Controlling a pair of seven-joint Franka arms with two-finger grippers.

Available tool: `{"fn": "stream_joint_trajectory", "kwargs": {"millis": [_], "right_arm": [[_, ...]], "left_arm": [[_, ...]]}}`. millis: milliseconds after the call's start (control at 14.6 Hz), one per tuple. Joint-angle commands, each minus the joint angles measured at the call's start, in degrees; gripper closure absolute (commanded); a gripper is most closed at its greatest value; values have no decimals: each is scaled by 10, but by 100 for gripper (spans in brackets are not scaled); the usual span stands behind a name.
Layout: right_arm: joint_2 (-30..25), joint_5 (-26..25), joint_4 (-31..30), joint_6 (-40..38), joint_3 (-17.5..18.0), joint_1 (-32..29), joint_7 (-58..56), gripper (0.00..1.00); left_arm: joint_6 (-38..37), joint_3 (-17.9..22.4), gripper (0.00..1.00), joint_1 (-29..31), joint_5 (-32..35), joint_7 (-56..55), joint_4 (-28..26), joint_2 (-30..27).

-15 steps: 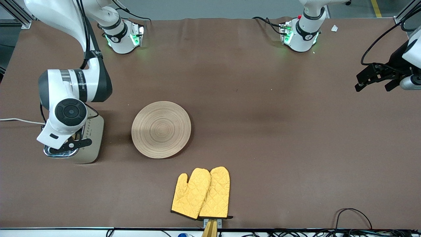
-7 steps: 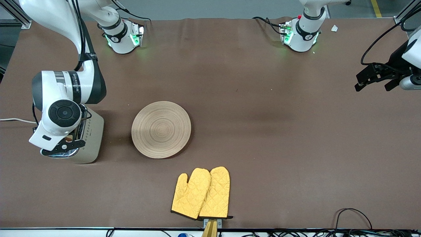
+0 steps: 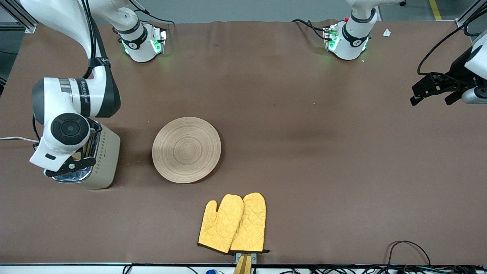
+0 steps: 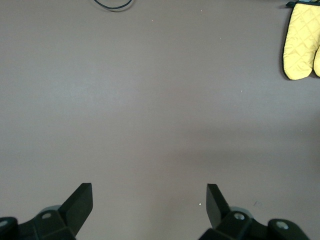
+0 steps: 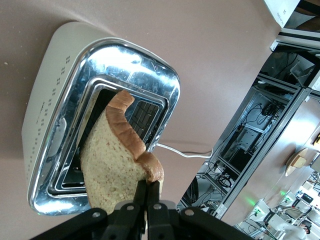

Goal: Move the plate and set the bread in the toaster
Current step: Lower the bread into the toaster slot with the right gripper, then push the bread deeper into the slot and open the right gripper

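Note:
The toaster [image 3: 102, 158] stands near the right arm's end of the table, its white cord [image 3: 15, 139] trailing off the edge. My right gripper [image 3: 75, 159] hangs over its chrome top. In the right wrist view this gripper [image 5: 148, 189] is shut on the crust corner of the bread [image 5: 112, 167]. The slice hangs tilted, with its lower part at one slot of the toaster [image 5: 55, 115]. The plate [image 3: 186, 149] lies bare on the table beside the toaster, toward the middle. My left gripper [image 3: 433, 90] waits open and empty at the left arm's end, over bare table [image 4: 149, 200].
A pair of yellow oven mitts [image 3: 233, 223] lies nearer to the front camera than the plate, close to the table edge; one also shows in the left wrist view [image 4: 300, 42]. Black cables [image 3: 409, 251] lie along that edge.
My right gripper, with the bread in it, has shifted over the toaster top toward the right arm's end of the table. The left arm and the plate have not moved.

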Motion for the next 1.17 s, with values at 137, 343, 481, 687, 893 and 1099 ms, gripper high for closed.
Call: {"fn": "stream_joint_trajectory", "kwargs": {"millis": [137, 343, 481, 687, 893, 1099], "right_arm": [[-9, -9, -11, -34, 4, 4, -19, 100], [-11, -14, -6, -52, 6, 4, -59, 100], [-11, -25, 4, -55, 5, 3, -91, 100], [-10, -24, 26, -56, 3, -3, -132, 100], [-4, -25, 25, -33, 3, -10, -122, 100], [8, -25, 24, -12, 3, -16, -105, 100]], "left_arm": [[-12, 0, 0, 0, 1, 7, 11, 2], [-12, 0, 0, 0, 1, 7, 11, 2], [-12, 0, 0, 0, 1, 7, 11, 2], [-13, 0, 0, 0, 1, 7, 11, 1], [-13, 0, 0, 0, 1, 7, 11, 1], [-13, 0, 0, 0, 1, 7, 10, 1]]}}
